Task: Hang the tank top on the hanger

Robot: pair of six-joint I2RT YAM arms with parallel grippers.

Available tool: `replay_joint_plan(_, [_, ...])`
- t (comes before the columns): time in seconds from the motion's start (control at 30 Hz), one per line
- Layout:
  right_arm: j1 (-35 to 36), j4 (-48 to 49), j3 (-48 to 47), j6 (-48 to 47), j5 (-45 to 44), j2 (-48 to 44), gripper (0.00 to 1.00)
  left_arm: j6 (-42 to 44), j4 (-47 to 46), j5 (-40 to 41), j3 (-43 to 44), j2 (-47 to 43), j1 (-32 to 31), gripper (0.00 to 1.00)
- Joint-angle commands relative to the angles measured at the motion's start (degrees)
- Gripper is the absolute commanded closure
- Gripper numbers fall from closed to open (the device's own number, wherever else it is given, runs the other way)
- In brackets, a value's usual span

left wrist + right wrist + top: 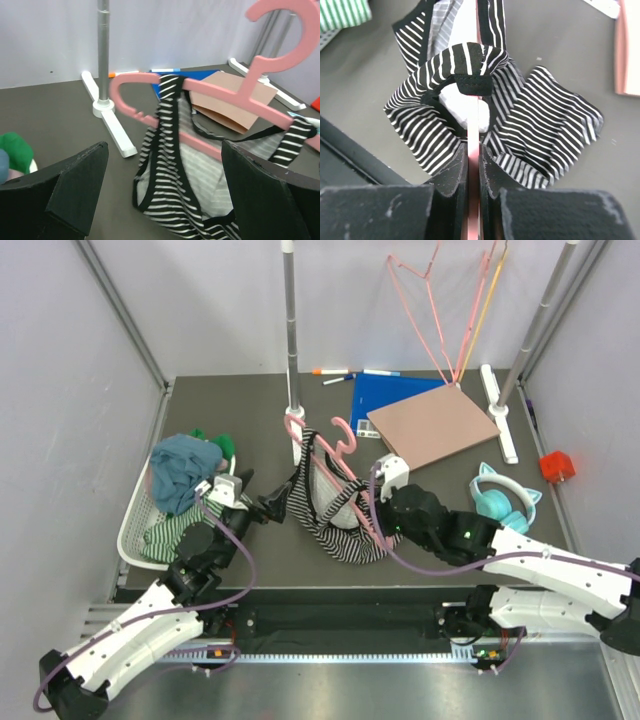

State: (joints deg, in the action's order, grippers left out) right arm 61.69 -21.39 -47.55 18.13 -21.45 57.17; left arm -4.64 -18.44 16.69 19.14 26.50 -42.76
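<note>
The hanger (220, 96) stands tilted near the middle of the table, a little toward the near edge. The right gripper (474, 161) is clamped on its thin edge, and in the right wrist view the hanger shows only as a narrow pink line between the two fingers, the rest hidden behind cloth. The tank top (336, 530) hangs from it, with its lower part bunched on the table. In the left wrist view one strap goes over the arm near the hanger's rounded end. Another strap sits on the other arm, whose tip is cut off by the picture's edge. How the body of the top sits on the hanger I cannot tell, because folds cover it. The left gripper (261, 494) is spread wide and holds nothing, just beside the tank top on the side of the left edge; whether a fingertip touches the cloth is hard to make out from above. A basket (128, 530) at the left edge is partly covered by the left arm
</note>
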Motion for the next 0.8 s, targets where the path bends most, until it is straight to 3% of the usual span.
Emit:
replay_joint_plan(0.0, [-1.48,-2.86,-3.51,2.17,-6.58,-4.86,1.00,-2.29,-1.17,9.30,0.46,0.13,-0.04,0.01])
replay_joint_plan(0.07, [-2.01,-5.24,-5.18,2.61,-8.42,-5.66,1.00,-4.05,0.06,18.93,0.55,-0.22,-0.04,0.01])
replay_joint_plan(0.2, [-3.76,-7.88,-8.60,2.70,-10.45,-6.81,1.00,-5.20,1.74,26.19,0.11,-3.11,-0.04,0.01])
replay_joint_plan(0.77, [-9.83,-6.39,-31.37,-4.24,-8.25,7.95,1.00,-5.90,2.79,28.49,0.11,-4.88,-0.04,0.01])
